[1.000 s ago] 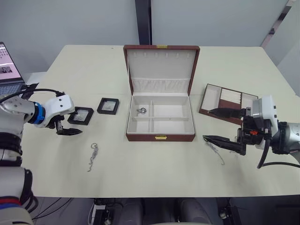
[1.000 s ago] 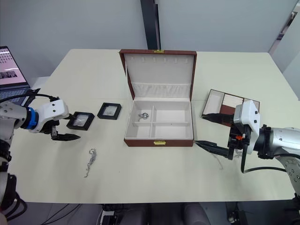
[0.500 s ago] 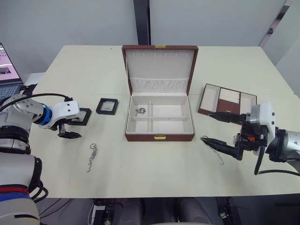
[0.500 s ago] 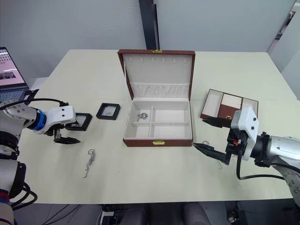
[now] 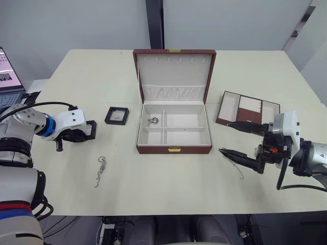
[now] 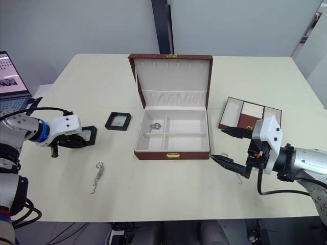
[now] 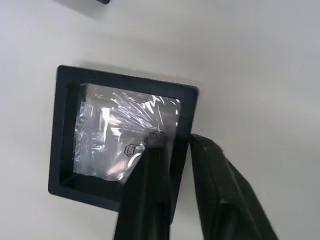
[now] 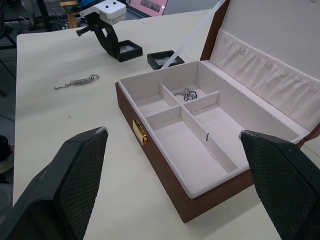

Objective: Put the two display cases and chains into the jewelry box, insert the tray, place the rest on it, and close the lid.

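Now the left gripper [image 7: 172, 165] pinches the rim of the outer black square display case [image 7: 120, 135], left of the open brown jewelry box [image 5: 173, 125]; lifting it boxward follows. Right gripper [image 5: 244, 142] gapes empty.

Open jewelry box [image 5: 174, 127] — display cases [image 5: 117, 115] left

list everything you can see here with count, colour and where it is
jewelry box: 1, brown with white lining, table centre, lid open
ring: 1, silver, box's back left compartment
display cases: 2, black, left of the box; the outer one is at the left gripper
chains: 2, silver, one front left, one by the right gripper
tray: 1, brown, right of the box
laptop: 1, far left edge
table: 1, cream
left gripper: black fingers straddling a case's rim
right gripper: black, open, right of the box
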Controlling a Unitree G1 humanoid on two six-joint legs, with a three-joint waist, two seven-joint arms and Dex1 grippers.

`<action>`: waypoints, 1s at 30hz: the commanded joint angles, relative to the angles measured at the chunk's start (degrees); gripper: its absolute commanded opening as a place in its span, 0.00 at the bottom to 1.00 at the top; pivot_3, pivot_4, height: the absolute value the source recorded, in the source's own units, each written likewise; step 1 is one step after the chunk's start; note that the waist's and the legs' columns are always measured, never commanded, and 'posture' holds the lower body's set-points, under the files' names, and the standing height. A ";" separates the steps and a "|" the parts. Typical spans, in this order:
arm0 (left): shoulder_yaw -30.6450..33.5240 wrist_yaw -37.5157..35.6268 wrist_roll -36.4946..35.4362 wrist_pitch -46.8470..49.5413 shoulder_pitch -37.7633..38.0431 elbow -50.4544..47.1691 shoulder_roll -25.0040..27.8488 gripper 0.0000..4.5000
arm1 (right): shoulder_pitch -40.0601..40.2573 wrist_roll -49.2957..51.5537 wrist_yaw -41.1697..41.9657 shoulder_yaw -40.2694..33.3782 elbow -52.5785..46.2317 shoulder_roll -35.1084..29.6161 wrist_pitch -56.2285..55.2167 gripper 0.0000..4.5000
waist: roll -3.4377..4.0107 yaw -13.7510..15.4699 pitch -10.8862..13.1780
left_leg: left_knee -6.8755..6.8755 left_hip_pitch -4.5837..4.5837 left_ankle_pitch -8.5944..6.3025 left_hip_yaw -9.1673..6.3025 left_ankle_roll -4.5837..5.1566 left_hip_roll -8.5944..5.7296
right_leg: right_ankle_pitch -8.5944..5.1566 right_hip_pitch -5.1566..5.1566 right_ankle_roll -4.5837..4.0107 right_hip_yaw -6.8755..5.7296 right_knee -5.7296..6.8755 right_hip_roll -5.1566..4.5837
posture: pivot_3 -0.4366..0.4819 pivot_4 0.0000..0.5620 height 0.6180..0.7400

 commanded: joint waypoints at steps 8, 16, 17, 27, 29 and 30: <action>1.60 0.34 -1.06 0.48 0.92 0.13 -0.09 0.00 | -0.43 -0.10 1.55 -0.66 0.13 -0.57 -1.43 1.00 | 0.00 0.02 0.00 | 0.00 0.01 0.01 0.00 0.01 -0.01 | 0.00 0.01 0.00 0.00 0.01 -0.01 | 0.48 0.27 1.00; 4.36 -1.91 -3.20 0.44 0.84 -2.12 0.73 0.00 | -0.49 -0.18 1.65 -0.86 1.04 -0.27 -1.70 1.00 | 0.00 0.03 0.00 | 0.01 0.01 0.01 0.00 0.01 0.00 | 0.00 0.01 0.00 -0.01 0.01 -0.02 | 0.48 0.27 1.00; 4.77 -2.82 -3.66 0.71 0.63 -2.77 0.94 0.00 | -0.33 -0.16 1.67 -1.10 1.26 -0.28 -1.74 1.00 | 0.00 0.03 0.00 | 0.01 0.00 0.01 0.00 0.01 -0.01 | 0.00 0.01 0.00 -0.01 0.01 -0.02 | 0.48 0.27 1.00; 8.48 -14.85 -11.83 13.35 -0.20 -22.58 1.71 0.00 | 1.92 -0.81 -0.11 -4.26 3.50 0.37 -2.54 1.00 | -0.02 0.02 0.00 | 0.02 -0.01 0.01 -0.01 0.00 0.00 | 0.00 0.00 0.00 -0.01 0.01 -0.01 | 0.48 0.27 1.00; 7.45 -16.25 -16.33 20.17 -0.43 -31.51 1.15 0.00 | 2.65 -1.13 -0.93 -5.52 3.66 0.53 -2.56 1.00 | -0.02 0.03 0.00 | 0.02 -0.02 0.01 -0.03 0.00 0.02 | 0.00 0.01 0.00 -0.03 0.01 -0.01 | 0.48 0.27 1.00; 6.88 -16.60 -18.44 23.53 -0.63 -35.20 0.93 0.00 | 3.10 -1.21 -1.26 -6.12 3.59 0.56 -2.60 1.00 | -0.02 0.02 0.00 | 0.02 -0.03 0.01 -0.04 0.00 0.02 | 0.00 0.01 0.00 -0.03 0.01 -0.01 | 0.48 0.27 1.00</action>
